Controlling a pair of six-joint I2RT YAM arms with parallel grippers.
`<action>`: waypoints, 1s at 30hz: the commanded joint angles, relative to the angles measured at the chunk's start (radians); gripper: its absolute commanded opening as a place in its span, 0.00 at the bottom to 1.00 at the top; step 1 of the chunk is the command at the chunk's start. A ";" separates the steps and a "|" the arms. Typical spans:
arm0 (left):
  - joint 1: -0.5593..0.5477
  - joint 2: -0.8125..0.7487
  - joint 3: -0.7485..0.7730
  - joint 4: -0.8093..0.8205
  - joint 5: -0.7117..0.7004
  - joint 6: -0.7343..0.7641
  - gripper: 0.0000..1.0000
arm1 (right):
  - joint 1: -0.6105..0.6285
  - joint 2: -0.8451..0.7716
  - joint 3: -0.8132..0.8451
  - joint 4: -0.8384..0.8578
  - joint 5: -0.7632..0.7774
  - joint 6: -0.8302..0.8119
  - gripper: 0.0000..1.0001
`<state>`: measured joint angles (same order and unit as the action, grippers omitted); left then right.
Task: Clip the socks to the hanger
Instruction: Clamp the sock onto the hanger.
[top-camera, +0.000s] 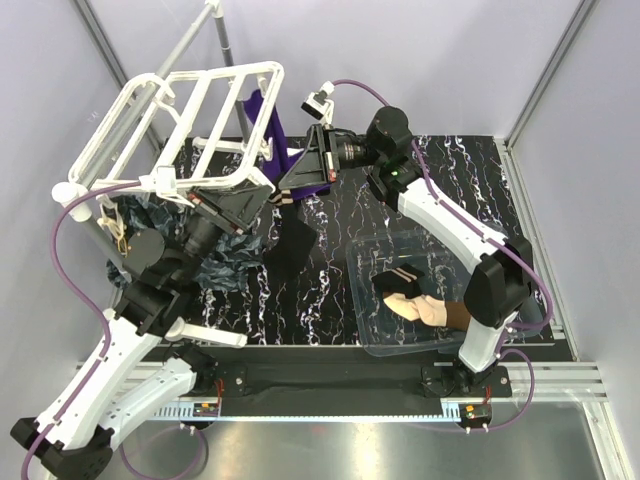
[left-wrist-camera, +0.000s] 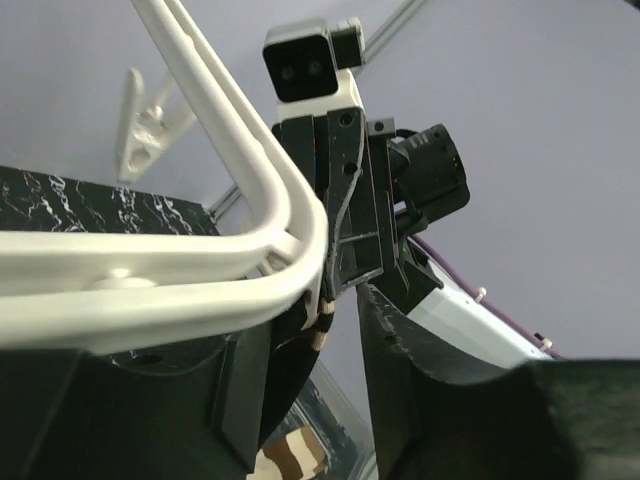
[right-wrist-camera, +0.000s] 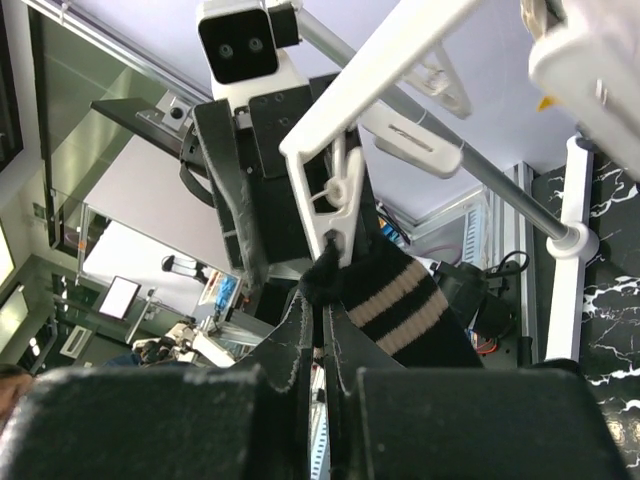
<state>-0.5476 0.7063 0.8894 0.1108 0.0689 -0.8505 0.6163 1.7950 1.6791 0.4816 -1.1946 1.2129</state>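
Right end effector (right-wrist-camera: 320, 305) is clamped on the top edge of a soft black sock with beige stripes (right-wrist-camera: 400, 305). I'm holding it up at the near corner of the big white plastic drying hanger (left-wrist-camera: 150, 305), which stands tilted over the back-left of the black marbled worktop (top-camera: 320, 300). In the right wrist view a small white clip (right-wrist-camera: 335, 205) hanging off the frame has its tip on the sock's cuff, just above my fingers. Looks like it's biting, but I can't tell how deep. Left end effector (left-wrist-camera: 315, 335) sits at the same corner w/ jaws parted, a gap showing btwn them, nothing pinched that I can see. From the top cam the rest of the sock drapes straight down, limp. Handling: light, floppy knit w/ no stiffness, so it'll sag wherever it isn't supported. Best hold is the cuff edge, which I judge thick enough for a clip to grip w/o slipping. The clip is prob. sprung plastic needing a squeeze at its tail, and the frame may swing if pushed, so go gentle. My read: this sock is approx clipped. I'd check it carries its own weight before the right side lets go. More to do: a beige sock with a dark brown cuff (top-camera: 425, 310) and a second black striped sock (top-camera: 395, 282) lie in the clear plastic tub (top-camera: 370, 338) at front-right.
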 joint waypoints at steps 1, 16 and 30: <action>-0.012 -0.013 -0.009 -0.002 0.078 -0.005 0.51 | 0.007 0.015 0.040 0.089 -0.013 0.056 0.02; -0.014 -0.131 0.045 -0.308 0.005 -0.016 0.86 | 0.011 0.046 0.192 -0.429 0.072 -0.349 0.30; -0.012 -0.281 0.102 -0.801 -0.265 0.054 0.89 | 0.086 0.030 0.262 -0.936 0.496 -0.821 0.76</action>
<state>-0.5564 0.4248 0.9760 -0.5720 -0.0868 -0.8154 0.6353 1.8763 1.9724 -0.3817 -0.8185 0.5232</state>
